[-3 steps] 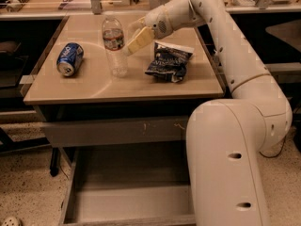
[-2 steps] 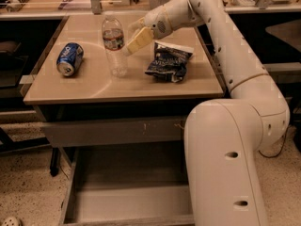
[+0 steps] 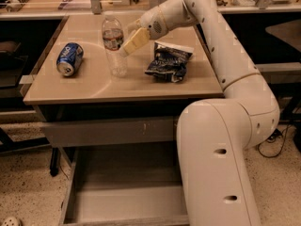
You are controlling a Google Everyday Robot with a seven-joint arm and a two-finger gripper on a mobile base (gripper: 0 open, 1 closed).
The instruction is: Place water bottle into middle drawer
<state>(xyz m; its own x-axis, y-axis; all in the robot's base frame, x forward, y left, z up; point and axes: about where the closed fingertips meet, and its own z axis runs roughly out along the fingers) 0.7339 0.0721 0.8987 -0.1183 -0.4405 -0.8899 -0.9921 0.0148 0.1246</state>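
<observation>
The water bottle (image 3: 114, 46), clear and ribbed with a white cap and a dark-and-red label band, stands upright on the tan table top (image 3: 108, 86), left of centre. My gripper (image 3: 124, 48) reaches in from the right at label height, and its pale tip touches or overlaps the bottle's right side. The bottle's base still rests on the table. The middle drawer (image 3: 89, 206) is pulled out below the table, wide and grey with a bare floor. My white arm covers its right part.
A blue soda can (image 3: 69, 59) lies on its side left of the bottle. A dark crumpled snack bag (image 3: 169, 62) lies right of it, under my forearm. A closed grey drawer front (image 3: 108, 132) with pale scratch marks sits above the open drawer.
</observation>
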